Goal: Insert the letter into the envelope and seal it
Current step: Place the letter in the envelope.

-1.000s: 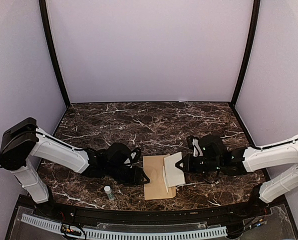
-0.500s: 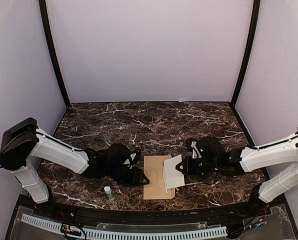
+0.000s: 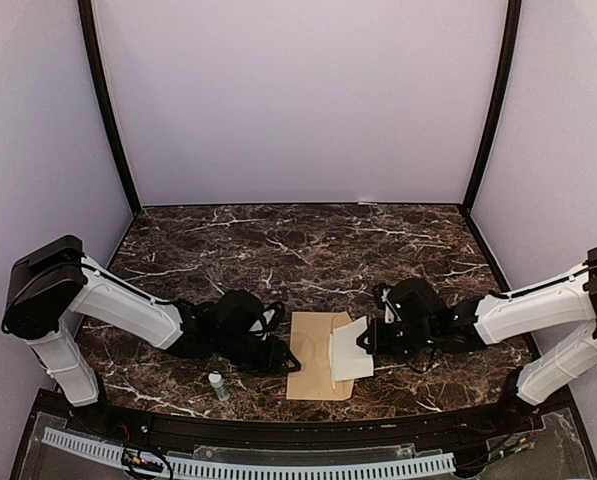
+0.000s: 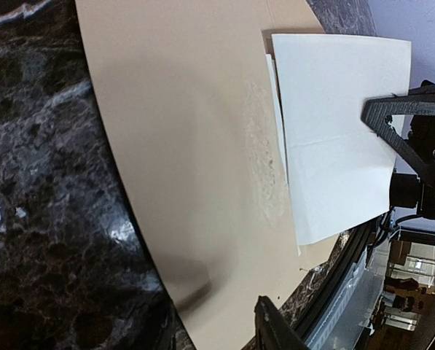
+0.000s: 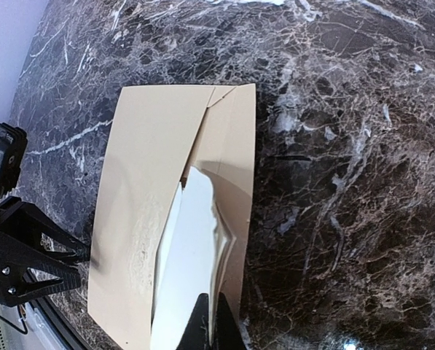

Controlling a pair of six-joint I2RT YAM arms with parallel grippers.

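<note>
Top external view: right gripper (image 3: 370, 340) pinches the white letter (image 3: 351, 348) over the envelope's (image 3: 313, 355) right part; left gripper (image 3: 290, 362) sits at its left edge, grip unclear.

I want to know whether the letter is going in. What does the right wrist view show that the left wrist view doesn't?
Only the right wrist: the envelope's open mouth, with the letter's tip apparently slipping inside, and the left gripper at the envelope's opposite edge. Only the left wrist: the letter's flat creased face and the right gripper pinching its edge. Both: letter overlapping envelope on the marble table.
</note>
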